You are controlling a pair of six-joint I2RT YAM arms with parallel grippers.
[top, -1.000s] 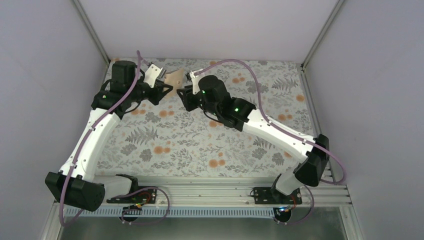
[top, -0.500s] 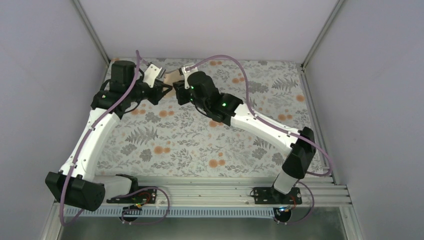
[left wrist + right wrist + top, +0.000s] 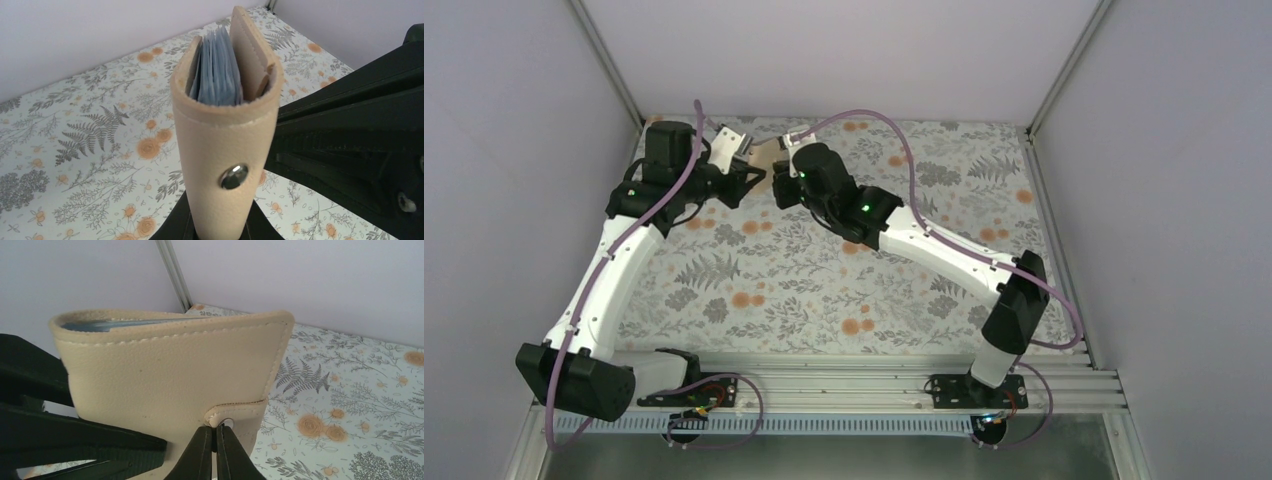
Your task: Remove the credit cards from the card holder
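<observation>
Card holder (image 3: 767, 153) aloft over far-left part of floral worktop (image 3: 824, 290), folded shut, standing on end. Tan outside with stitched edges; pale blue-grey sleeves (image 3: 217, 75) packed between panels; silver snap (image 3: 234, 176) on closure tab (image 3: 240, 412). Clamped at lower end by left claw (image 3: 220, 227). Right claw (image 3: 216, 440) pressed together, tips at tab's edge beneath snap; unclear whether pinching tab.

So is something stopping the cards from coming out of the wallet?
Yes. The wallet is folded shut, held by its snap strap, so the cards are hidden inside. The right gripper is closed right at that strap's edge. Only blue-grey pockets peek out on top.
</observation>
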